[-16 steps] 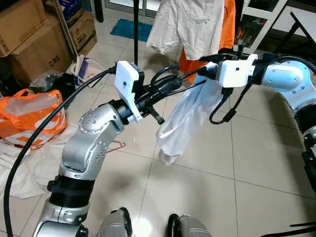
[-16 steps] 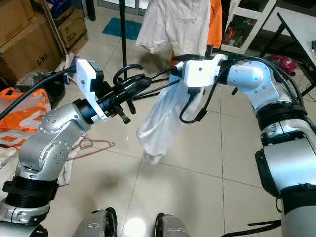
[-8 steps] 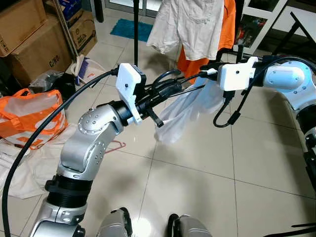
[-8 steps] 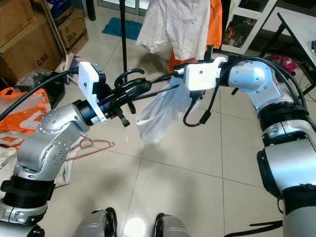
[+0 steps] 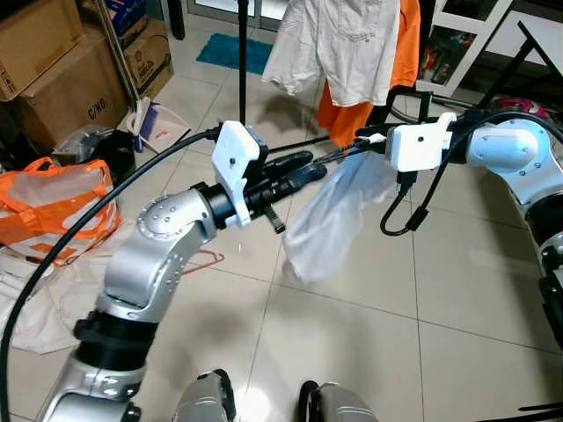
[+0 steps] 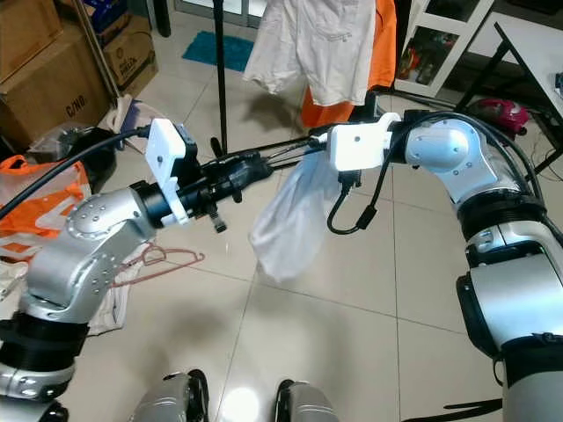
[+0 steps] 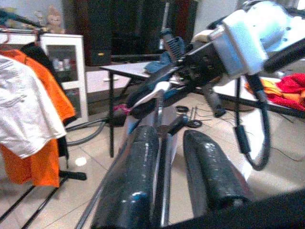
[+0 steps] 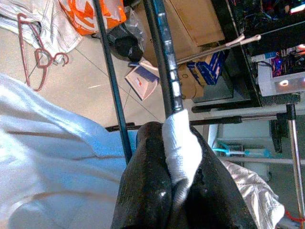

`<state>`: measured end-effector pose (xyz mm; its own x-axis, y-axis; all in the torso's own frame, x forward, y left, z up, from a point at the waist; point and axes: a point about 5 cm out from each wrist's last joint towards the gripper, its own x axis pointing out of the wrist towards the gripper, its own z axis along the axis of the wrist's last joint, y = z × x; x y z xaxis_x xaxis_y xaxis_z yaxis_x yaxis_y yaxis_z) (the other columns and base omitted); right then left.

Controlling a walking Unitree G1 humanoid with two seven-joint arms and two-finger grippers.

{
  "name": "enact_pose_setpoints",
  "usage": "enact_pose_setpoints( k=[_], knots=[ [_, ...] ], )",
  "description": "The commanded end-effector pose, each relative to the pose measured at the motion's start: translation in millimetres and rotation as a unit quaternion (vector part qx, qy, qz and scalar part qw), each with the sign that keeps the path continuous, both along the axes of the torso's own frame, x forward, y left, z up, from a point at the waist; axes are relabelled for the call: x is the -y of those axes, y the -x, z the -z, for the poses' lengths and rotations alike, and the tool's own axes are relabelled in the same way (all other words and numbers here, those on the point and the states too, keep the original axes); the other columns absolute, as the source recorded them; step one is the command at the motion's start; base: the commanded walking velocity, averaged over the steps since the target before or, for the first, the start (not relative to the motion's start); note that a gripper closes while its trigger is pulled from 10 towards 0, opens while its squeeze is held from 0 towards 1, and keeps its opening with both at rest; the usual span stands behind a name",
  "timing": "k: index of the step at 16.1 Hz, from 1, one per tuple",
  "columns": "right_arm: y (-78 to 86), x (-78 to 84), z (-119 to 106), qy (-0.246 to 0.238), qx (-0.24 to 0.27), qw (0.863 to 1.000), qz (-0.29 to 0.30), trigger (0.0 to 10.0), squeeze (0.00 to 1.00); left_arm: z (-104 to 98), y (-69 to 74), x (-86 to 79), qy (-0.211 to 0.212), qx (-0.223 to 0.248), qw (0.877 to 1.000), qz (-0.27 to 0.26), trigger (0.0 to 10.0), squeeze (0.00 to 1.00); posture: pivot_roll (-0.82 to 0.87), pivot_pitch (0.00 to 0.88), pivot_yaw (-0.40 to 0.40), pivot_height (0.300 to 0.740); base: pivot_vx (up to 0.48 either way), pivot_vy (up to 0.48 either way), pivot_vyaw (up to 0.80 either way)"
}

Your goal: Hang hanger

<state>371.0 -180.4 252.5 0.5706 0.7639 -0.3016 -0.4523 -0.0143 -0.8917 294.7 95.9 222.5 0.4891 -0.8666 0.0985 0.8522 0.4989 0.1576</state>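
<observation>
I see a tiled floor in a cluttered room, with cardboard boxes stacked on my left and an orange bag lying beside them next to some pale cloth on the tiles. Straight ahead stands a clothes rack pole, and near it hang a white shirt and an orange garment behind it.

My two arms are raised in front of me, reaching toward each other. Between them hangs a white cloth, drooping well above the floor; it is blurred. It hangs from a black hanger whose thin bars run roughly level from one gripper to the other.

My right gripper is closed tight on the hanger's end, with a fold of the white cloth pinched between its fingers along with the bar. My left gripper sits at the other end, its fingers only a little apart, with a thin hanger bar running between them; I cannot tell whether they actually press on it.

A pink hanger lies on the floor by my left side, partly on the pale cloth.
</observation>
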Motion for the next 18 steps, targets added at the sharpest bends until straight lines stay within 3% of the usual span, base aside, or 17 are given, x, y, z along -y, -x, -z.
enact_pose_setpoints(
  k=[1,7,10,15,16,18],
  knots=[
    [-0.3,8.0,-7.7,-0.009,0.012,1.0,0.016,0.0,0.0,-2.1,11.8,2.7,-0.006,-0.004,0.999,0.054,10.0,1.0,-0.1,0.156,-0.078,0.74,0.0,0.0,0.0],
    [-2.3,14.9,-5.6,-0.015,0.009,0.999,0.042,0.0,0.0,-13.0,30.4,-6.7,-0.043,0.009,0.992,0.117,10.0,1.0,-0.11,0.167,-0.078,0.74,0.0,0.0,0.0],
    [-10.0,26.9,-7.0,-0.065,-0.008,0.992,0.11,0.0,0.0,-20.2,37.3,-14.7,-0.06,0.023,0.991,0.117,10.0,1.0,-0.1,0.17,-0.081,0.74,0.0,0.0,0.0],
    [-17.1,40.4,0.2,-0.15,-0.049,0.969,0.188,0.0,0.0,-51.4,49.9,-23.7,-0.039,0.071,0.989,0.125,10.0,1.0,-0.1,0.174,-0.094,0.74,0.0,0.0,0.0],
    [-18.6,44.7,6.7,-0.192,-0.08,0.955,0.213,0.0,0.0,-60.1,47.8,-31.3,-0.031,0.083,0.99,0.107,10.0,0.0,-0.09,0.174,-0.097,0.74,0.0,0.0,0.0],
    [-18.2,48.7,20.0,-0.252,-0.139,0.93,0.23,0.0,0.0,-64.5,36.7,-47.0,-0.018,0.09,0.995,0.049,10.0,0.0,-0.08,0.177,-0.1,0.74,0.0,0.0,0.0]
  ],
)
